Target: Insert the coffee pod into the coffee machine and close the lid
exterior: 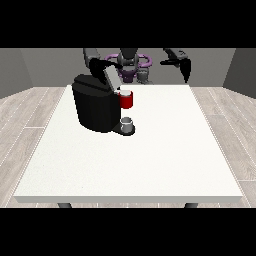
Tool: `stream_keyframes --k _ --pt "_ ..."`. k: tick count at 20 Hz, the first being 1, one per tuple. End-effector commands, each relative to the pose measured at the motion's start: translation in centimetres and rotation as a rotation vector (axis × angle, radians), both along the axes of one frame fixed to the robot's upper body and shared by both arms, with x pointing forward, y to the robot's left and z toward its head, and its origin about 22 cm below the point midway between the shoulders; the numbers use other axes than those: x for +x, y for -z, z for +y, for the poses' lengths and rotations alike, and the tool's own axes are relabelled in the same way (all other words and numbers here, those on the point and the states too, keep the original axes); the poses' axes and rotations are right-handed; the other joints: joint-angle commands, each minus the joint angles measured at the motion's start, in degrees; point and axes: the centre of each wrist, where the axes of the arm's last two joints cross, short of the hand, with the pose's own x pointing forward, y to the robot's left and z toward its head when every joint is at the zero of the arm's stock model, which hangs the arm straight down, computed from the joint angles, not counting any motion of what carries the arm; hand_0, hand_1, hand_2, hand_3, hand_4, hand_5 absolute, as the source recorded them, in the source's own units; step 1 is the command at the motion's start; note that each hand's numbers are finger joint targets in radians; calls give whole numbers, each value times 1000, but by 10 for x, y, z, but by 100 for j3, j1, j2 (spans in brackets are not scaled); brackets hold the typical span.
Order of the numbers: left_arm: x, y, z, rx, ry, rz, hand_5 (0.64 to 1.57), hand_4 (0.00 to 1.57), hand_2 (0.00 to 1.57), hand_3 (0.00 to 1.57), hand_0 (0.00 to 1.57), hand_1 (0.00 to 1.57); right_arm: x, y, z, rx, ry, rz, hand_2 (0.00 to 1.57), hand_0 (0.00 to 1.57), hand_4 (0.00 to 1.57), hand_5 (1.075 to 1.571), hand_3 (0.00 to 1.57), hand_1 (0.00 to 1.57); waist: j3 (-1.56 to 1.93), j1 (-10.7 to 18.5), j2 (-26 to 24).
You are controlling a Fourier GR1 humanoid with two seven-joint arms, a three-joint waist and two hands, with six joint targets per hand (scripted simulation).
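With lid (111, 77) raised and hand (98, 65) at view's left near it, finger state unreadable: press lid down squarely over coffee machine (95, 105).

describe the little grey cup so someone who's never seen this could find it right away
Start at the big black coffee machine at the left of the white table. At its base, on the side toward the table's middle, stands the small grey cup. It sits directly below the red pod holder, and it is grey rather than red.
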Motion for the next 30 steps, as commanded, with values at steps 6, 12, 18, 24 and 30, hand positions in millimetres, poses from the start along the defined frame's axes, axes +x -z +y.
stream_keyframes --k 6,12,18,24,30 --pt "-13 16 15 -3 2 14 1571 131 0 0 0 0 11 -6 13 -29 19 33 0 0 77 1571 0 0 12 175 16" --pt "1 12 18 7 -41 56 1571 156 0 0 0 0 14 -34 55 -99 -78 0 0 0 0 1571 0 0 11 -5 -100" --pt "-4 8 2 -10 1 9 1571 0 0 0 0 0 23 -37 39 -147 -71 -35 0 0 124 1571 0 0 13 219 -55" --pt "-12 13 -23 7 40 -43 1571 202 0 0 0 0 24 -33 47 -106 -67 -61 0 0 125 1571 0 0 13 279 -61" --pt "-16 28 -19 -44 15 -35 1571 192 0 0 0 0 -5 0 82 -26 -228 -71 0 0 259 1571 0 0 13 -101 -449"
